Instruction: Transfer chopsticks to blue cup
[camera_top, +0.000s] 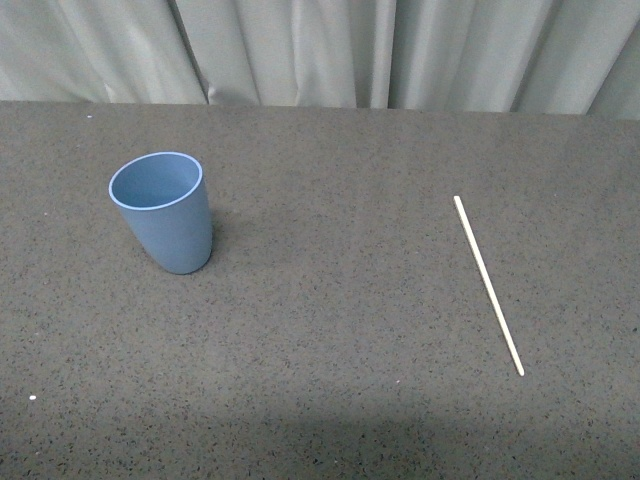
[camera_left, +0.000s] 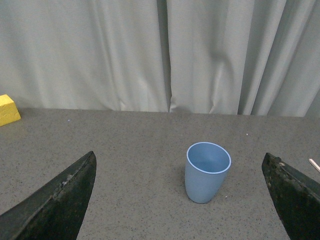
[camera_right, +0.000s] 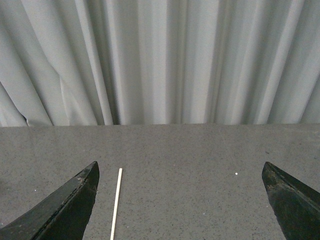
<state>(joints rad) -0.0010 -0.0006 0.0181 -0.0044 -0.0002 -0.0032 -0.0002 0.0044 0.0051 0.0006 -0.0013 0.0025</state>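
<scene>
**Nothing picked up yet**

I see the grey worktop (camera_top: 330, 340). My left hand (camera_left: 178, 155) and right hand (camera_right: 180, 164) gape wide, gripping nothing. The blue cup (camera_top: 165, 215) stands upright on the left; the chopstick lies flat, well apart to its right.

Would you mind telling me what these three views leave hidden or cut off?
- Left wrist view: the yellow block is cut by the picture's edge, and only a tip of the chopstick shows at another edge.
- Right wrist view: the chopstick's near end runs off the picture.
- Front view: neither arm shows; the blue cup's floor is hidden by its own wall.
</scene>
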